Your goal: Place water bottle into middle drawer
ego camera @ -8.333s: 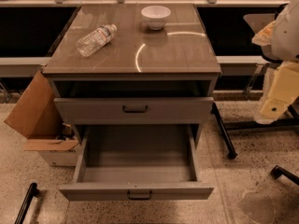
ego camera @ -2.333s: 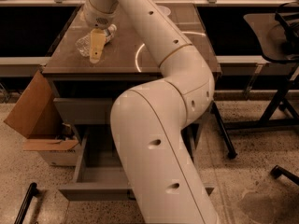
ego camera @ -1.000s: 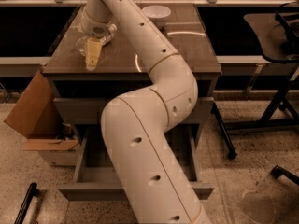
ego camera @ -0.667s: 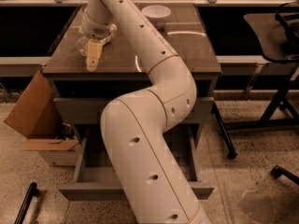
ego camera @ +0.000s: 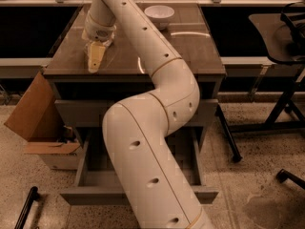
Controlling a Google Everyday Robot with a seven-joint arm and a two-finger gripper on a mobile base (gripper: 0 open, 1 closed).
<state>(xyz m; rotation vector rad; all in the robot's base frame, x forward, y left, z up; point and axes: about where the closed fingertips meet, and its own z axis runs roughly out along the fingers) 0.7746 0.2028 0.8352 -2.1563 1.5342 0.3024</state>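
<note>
My gripper [ego camera: 94, 57] is at the front left of the cabinet top [ego camera: 200, 51], pointing down at the surface. It sits over the place where the water bottle lay, and the wrist and gripper hide the bottle, so I cannot see it or any grasp on it. My white arm [ego camera: 157, 80] runs from the bottom of the view up across the cabinet front. Below a shut drawer [ego camera: 78, 113], a drawer [ego camera: 88, 182] stands pulled open, and the part of it I can see is empty.
A white bowl [ego camera: 159, 12] stands at the back middle of the cabinet top. An open cardboard box [ego camera: 31, 118] sits on the floor left of the cabinet. An office chair [ego camera: 281, 37] and its legs stand at the right.
The arm has come in from the right and reached over the bottle on the left of the top. Over the last second the gripper has hardly moved.
</note>
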